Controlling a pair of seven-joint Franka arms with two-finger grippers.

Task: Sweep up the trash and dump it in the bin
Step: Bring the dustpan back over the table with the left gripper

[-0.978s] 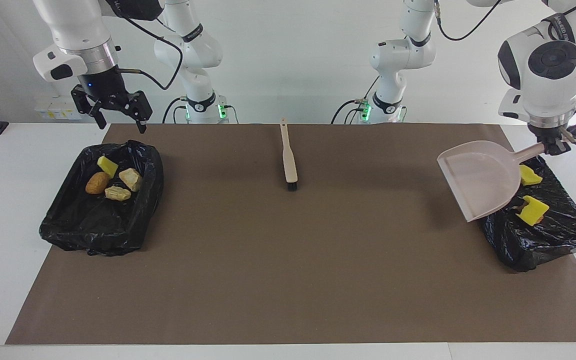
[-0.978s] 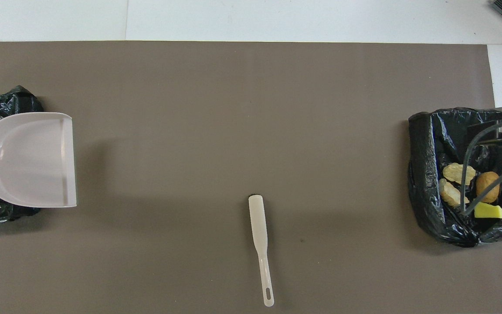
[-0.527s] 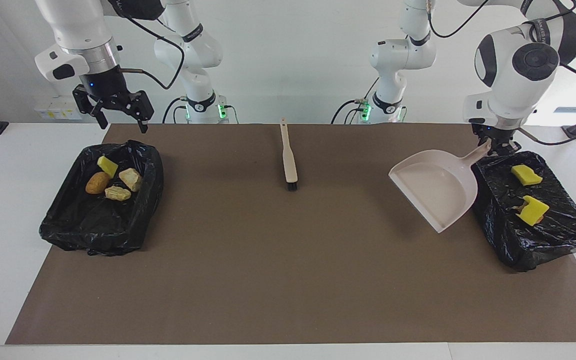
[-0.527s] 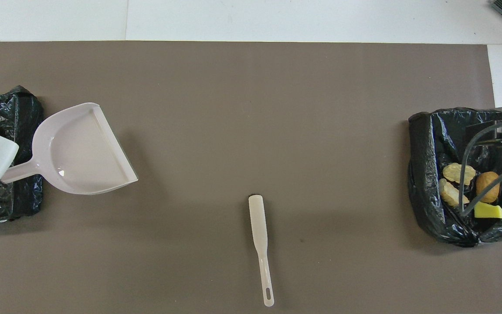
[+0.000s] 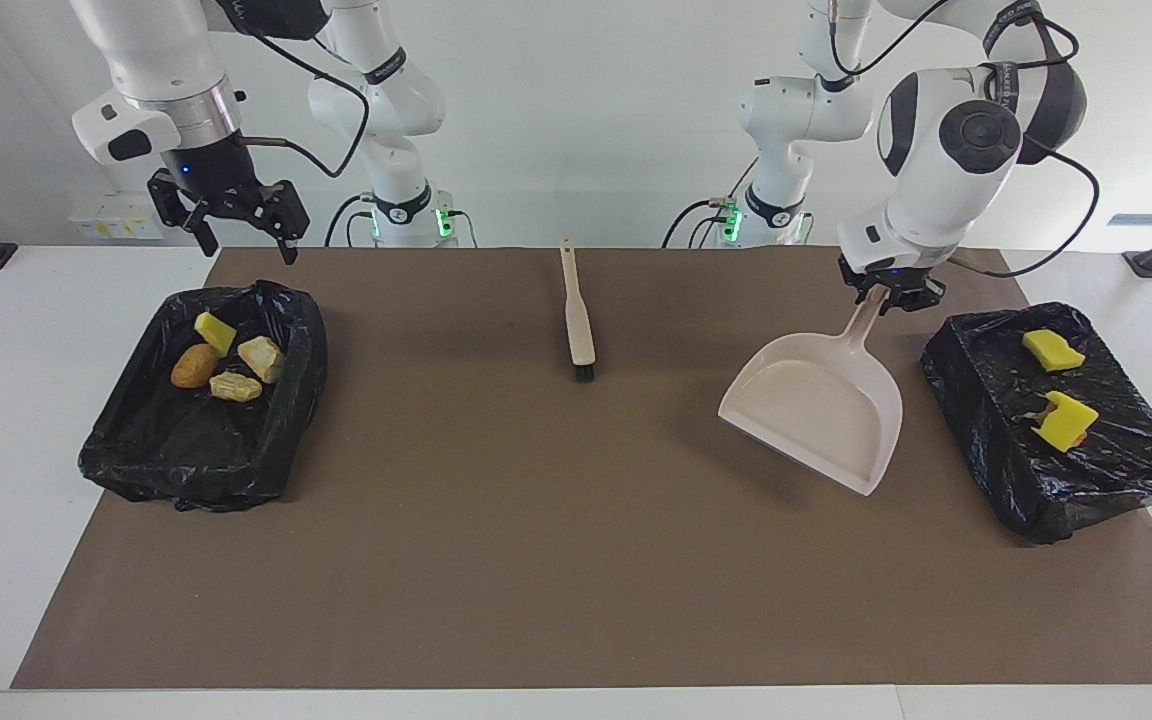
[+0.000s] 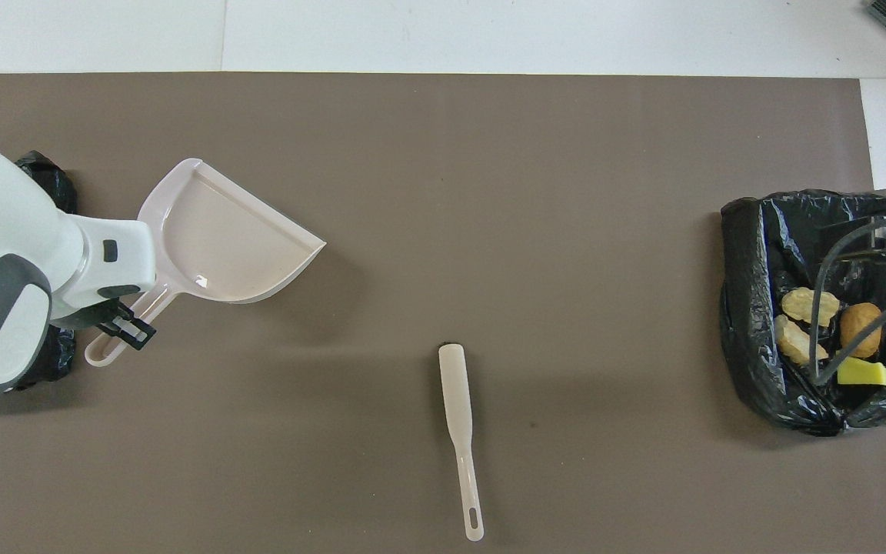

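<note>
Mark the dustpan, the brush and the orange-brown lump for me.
dustpan (image 5: 821,410), facing view, middle of its scoop.
brush (image 5: 577,325), facing view, middle of its handle.
orange-brown lump (image 5: 195,366), facing view, its top.

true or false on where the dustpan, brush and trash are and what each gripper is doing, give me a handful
1. The left gripper holds the dustpan by its handle. True.
2. The brush is in the right gripper. False: it lies on the brown mat, with no gripper on it; the right gripper is over the bin at the right arm's end with jaws open.
3. The dustpan carries trash. False: it looks empty.
4. Four scraps lie in that bin. True.
5. Yellow sponge pieces lie in the other bin. True.
</note>
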